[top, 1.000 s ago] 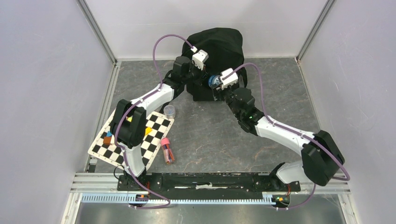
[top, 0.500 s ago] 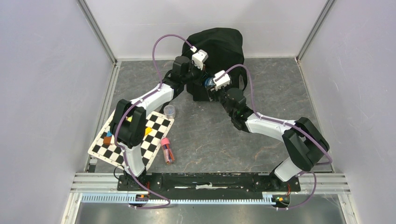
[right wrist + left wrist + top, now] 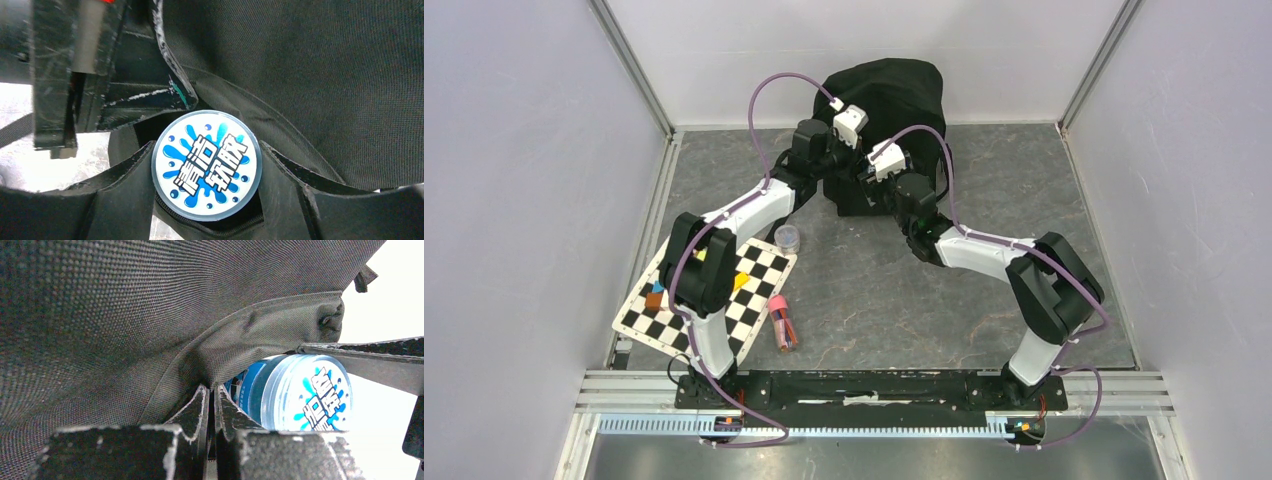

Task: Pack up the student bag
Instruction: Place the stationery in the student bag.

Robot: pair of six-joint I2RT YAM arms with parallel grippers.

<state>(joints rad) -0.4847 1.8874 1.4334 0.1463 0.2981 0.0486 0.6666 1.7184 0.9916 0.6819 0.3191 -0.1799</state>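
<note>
Matt black woven cloth of the student bag (image 3: pixel 125 315); glossy translucent plastic jar (image 3: pixel 206 165); scuffed black fingers (image 3: pixel 115 190).

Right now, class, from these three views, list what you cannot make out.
Top view: mouth of the large black fabric backpack, behind the wrist cameras.
Right wrist view: body of the round blue-lidded tub, covered by the right jaws and lid.
Top view: coloured pieces on the checkered board, too small, partly under the left arm.

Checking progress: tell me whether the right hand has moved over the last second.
Yes: the right hand shifted left against the student bag.
</note>
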